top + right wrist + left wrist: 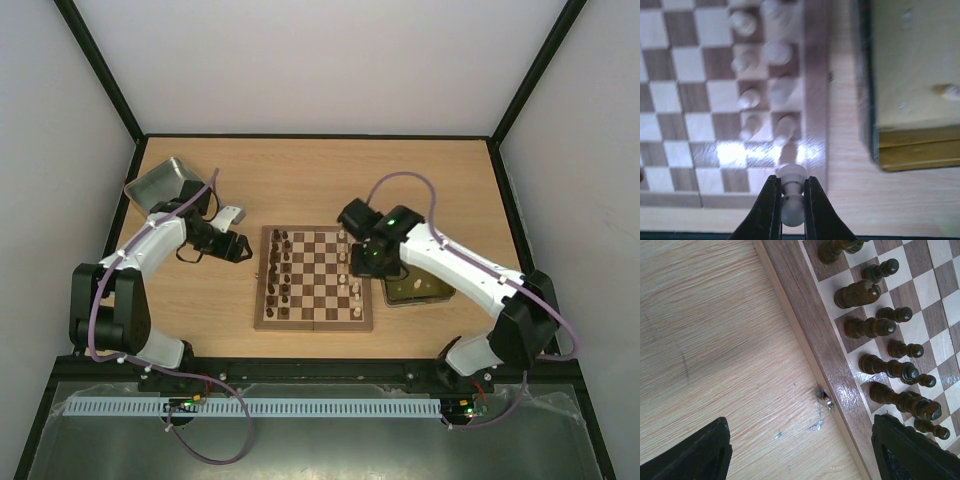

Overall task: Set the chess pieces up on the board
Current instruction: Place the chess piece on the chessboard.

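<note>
Blurrily, right hand (791,185) pinches cream piece (792,172); board (815,75) edges cropped.

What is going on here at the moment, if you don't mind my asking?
The board is being set up for chess. The right end effector grips a pale piece at the board's right side, next to the partly filled pale rows. The dark pieces already stand along the left side. The left end effector is open and empty over the table beside that edge.
</note>
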Tool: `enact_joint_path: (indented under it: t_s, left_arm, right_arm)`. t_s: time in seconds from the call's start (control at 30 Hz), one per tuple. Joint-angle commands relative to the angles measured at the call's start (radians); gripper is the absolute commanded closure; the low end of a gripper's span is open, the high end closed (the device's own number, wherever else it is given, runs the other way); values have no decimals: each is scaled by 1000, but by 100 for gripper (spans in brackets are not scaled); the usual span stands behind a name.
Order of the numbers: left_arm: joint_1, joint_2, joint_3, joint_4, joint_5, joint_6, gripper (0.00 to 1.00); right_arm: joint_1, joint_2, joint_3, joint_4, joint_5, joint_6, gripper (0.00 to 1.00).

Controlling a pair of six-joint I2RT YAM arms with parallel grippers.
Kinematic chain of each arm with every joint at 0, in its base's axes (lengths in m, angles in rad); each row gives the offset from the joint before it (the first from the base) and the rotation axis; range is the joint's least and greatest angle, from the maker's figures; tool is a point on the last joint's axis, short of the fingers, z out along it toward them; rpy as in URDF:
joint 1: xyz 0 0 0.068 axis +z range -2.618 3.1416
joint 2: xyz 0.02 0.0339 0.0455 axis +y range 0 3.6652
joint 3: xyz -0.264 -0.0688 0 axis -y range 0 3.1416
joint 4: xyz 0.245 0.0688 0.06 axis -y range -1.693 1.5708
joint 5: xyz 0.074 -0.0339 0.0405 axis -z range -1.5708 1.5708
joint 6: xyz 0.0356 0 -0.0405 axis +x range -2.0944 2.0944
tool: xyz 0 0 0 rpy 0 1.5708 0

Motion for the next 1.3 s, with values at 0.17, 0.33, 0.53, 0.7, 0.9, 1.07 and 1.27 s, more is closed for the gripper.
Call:
enact_joint_path:
  t_s: [0.17,0.33,0.53,0.7,0.9,1.07,1.27]
  left_arm:
    - [-6,2,-8,-3,-5,-1,23]
    - [-6,-2,-9,-2,-2,0,23]
    - [-6,-1,-9,-5,1,1,23]
    - [-7,-2,-8,-5,4,2,23]
    - [-8,-1,-8,-5,5,4,23]
    - [-8,-1,-8,-5,4,4,23]
    - [-8,-1,-8,-5,5,4,23]
  right_arm:
    - [228,129,3,23,-19,145,96]
    - [241,176,-21,70,-37,128,96]
    - [241,215,-32,103,-43,115,95]
    - [242,233,-41,123,-48,115,94]
    - [242,250,-69,149,-42,118,93]
    - [242,259,-81,169,-47,121,93]
    - [242,272,-77,171,-41,121,91]
